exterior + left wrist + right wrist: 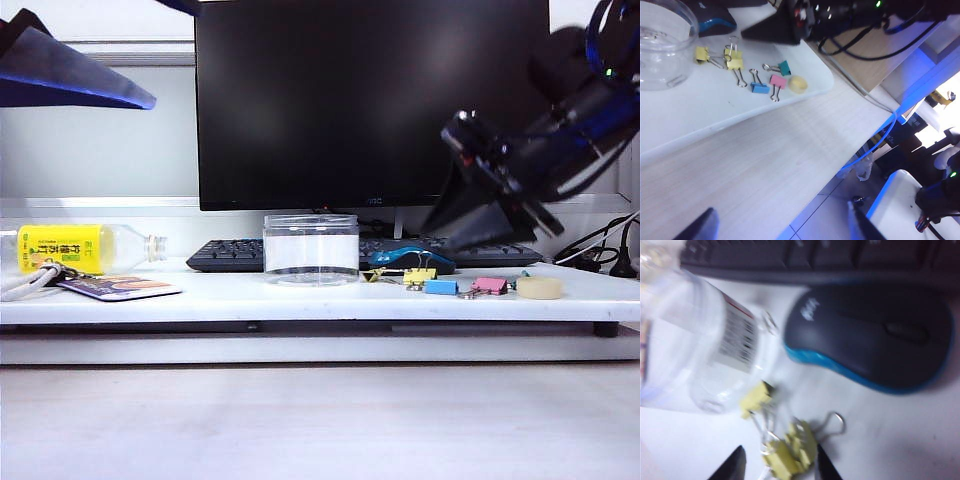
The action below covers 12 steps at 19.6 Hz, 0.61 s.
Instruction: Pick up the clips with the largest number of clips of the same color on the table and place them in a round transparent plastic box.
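Observation:
Two pale-yellow clips (790, 450) lie together on the white table, and a third clip (756, 399) lies close to the round transparent plastic box (690, 340). My right gripper (777, 467) is open and straddles the pair; one finger is close against them, the other stands apart. In the exterior view the right gripper (455, 232) hangs just above the yellow clips (418, 276), to the right of the box (311, 248). My left gripper (175, 55) is high at the upper left. In the left wrist view this gripper (782, 227) is wide open and empty, over the wooden desk.
A blue clip (760, 88), a pink clip (778, 81), a teal clip (785, 67) and a tape roll (797, 84) lie beside the yellow ones. Behind are a black-and-blue mouse (875, 335), a keyboard (815, 257) and a monitor (370, 100). A yellow-labelled bottle (70, 248) lies at the far left.

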Tool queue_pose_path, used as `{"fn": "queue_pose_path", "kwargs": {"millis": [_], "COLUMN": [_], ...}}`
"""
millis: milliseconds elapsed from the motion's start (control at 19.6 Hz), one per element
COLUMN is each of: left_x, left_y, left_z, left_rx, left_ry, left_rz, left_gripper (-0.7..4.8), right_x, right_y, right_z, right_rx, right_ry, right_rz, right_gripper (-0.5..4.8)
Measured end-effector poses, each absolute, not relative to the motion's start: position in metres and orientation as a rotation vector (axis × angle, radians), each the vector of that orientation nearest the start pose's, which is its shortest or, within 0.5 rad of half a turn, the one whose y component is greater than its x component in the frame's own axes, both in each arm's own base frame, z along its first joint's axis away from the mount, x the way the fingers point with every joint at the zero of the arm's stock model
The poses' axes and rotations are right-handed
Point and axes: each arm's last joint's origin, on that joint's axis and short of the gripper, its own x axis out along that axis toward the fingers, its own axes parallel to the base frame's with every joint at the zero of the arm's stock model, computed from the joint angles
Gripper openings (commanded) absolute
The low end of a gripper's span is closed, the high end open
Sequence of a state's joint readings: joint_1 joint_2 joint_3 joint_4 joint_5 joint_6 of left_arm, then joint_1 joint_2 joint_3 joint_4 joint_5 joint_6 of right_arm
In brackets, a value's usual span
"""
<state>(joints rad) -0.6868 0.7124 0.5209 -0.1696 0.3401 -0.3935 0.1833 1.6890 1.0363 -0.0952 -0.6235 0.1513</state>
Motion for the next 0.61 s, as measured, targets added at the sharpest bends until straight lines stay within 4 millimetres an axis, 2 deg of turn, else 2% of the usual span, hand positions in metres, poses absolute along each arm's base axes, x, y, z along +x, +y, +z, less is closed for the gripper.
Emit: {"fn": "queue_pose_path", "kwargs": {"millis": [357, 611], "left_x": [0.1178, 0.1176], "left_y": [-0.1092, -0.1089], "left_z": [0.2531, 0.2523], "left_rx": [-0.285, -0.284], "left_ry": [0.584, 0.593], "left_rz": [-0.922, -0.919], "left_gripper": [3.44, 3.44], "right_x": [0.3449, 0.3496], "right_y": [0.0809, 0.0817], "right_z": [0.2026, 0.1937], "right_rx": [0.296, 0.298], "right_ry": [0.778, 0.79], "right_rz": [0.717, 0.715], "right_gripper": [1.8, 1.79]}}
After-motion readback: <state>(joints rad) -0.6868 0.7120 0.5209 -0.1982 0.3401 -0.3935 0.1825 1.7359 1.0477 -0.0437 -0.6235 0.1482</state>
